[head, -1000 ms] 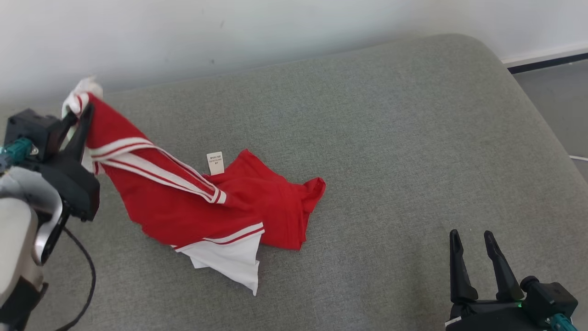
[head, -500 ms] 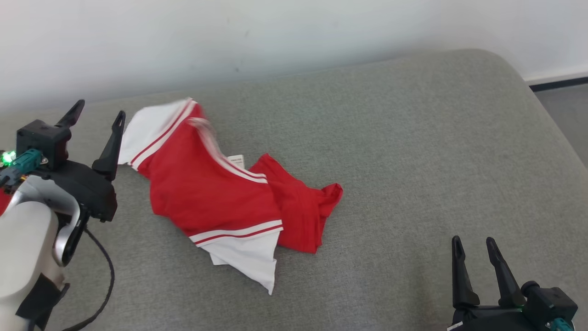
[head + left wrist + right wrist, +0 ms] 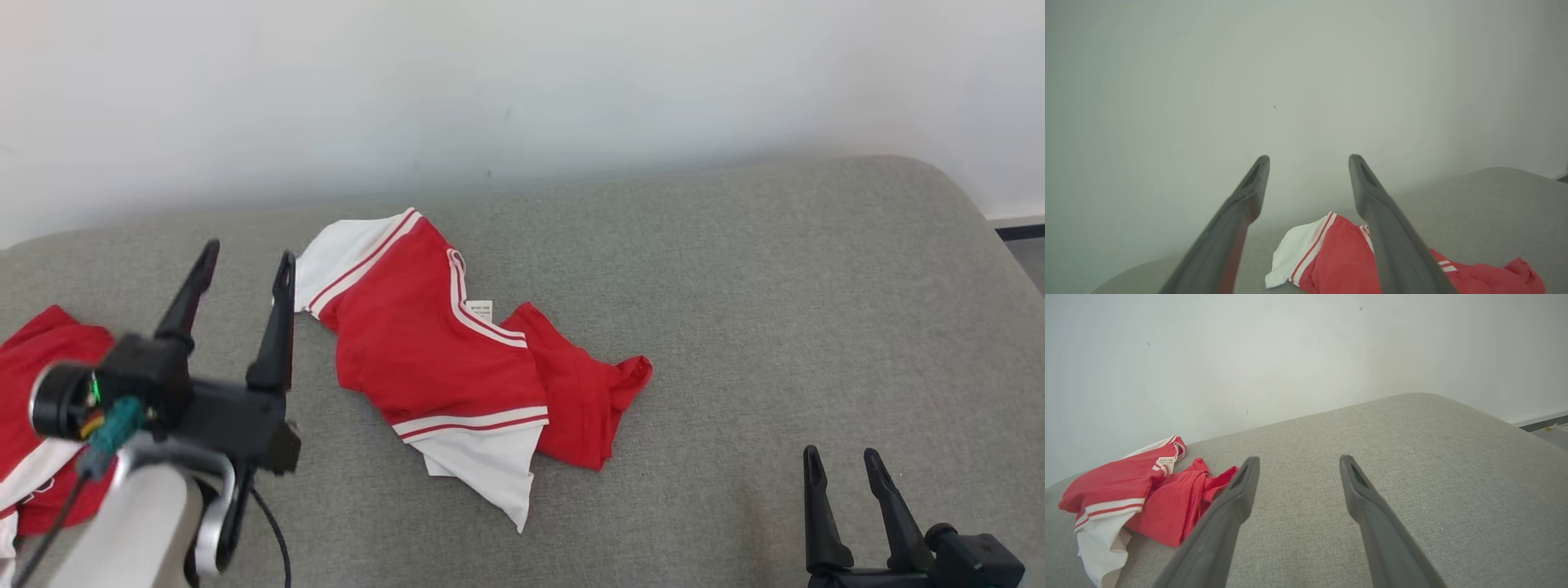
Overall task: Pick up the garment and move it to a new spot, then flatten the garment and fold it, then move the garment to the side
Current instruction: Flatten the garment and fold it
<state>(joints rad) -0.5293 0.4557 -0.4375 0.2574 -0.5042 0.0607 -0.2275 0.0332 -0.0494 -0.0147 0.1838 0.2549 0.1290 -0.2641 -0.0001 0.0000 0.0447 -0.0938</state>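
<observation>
The red-and-white garment (image 3: 441, 367) lies crumpled on the grey cushion (image 3: 775, 286). The left gripper (image 3: 249, 251) hovers just beside its white corner, fingers spread; the right gripper (image 3: 840, 452), well apart, is spread too. Red cloth (image 3: 41, 384) at the left edge may be another garment.

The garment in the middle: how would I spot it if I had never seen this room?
Find the wide grey cushion against the white wall. Near its middle lies a crumpled red garment with white, striped ends. Unlike the other red cloth at the cushion's left edge, it shows a small white label.
</observation>
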